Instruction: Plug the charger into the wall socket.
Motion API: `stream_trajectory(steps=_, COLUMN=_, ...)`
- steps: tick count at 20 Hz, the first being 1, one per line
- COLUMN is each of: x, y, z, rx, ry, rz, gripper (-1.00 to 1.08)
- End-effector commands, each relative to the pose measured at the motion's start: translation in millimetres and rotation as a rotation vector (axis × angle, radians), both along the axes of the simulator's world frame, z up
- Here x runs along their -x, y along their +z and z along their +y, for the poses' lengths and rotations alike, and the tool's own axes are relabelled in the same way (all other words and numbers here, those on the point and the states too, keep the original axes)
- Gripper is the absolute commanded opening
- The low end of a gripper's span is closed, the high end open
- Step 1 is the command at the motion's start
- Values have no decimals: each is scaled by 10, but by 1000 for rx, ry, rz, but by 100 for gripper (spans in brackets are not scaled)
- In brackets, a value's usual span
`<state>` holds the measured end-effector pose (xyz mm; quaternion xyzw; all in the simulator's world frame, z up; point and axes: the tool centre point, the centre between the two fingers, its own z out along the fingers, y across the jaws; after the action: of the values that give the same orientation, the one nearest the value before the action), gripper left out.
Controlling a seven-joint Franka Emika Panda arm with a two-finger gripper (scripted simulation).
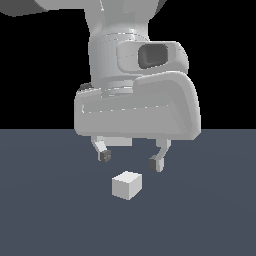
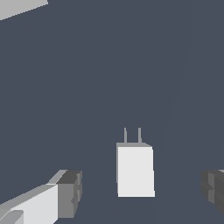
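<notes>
Fingers spread, hovering above charger; gaps both sides.

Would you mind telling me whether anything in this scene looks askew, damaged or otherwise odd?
Nothing stands out. The charger lies intact on the floor with its two prongs straight and parallel. The open gripper hangs above it, one finger to either side. A pale panel edge shows in a corner of the wrist view.

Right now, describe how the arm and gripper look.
The arm is smooth, glossy light grey with rounded casings and a dark oval recess on its wrist. The gripper has a broad rounded pale body and two thin light fingers ending in dark grey pads. No cables or markings show.
</notes>
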<state>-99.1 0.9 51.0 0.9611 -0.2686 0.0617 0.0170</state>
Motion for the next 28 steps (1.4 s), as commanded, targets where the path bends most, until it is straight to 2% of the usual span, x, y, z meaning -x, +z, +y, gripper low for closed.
stream_trajectory(steps=1, x=7, y=-97, z=0, rx=0, ry=-1, rz=1, gripper=100)
stream_trajectory(steps=12, x=6, y=-393, z=0, rx=0, ry=-3, rz=0, gripper=100)
stream_trajectory(steps=13, x=6, y=-393, z=0, rx=0, ry=-3, rz=0, gripper=-100)
stream_trajectory(steps=28, x=-43, y=-341, z=17, rx=1, ry=18, rz=0, gripper=-100)
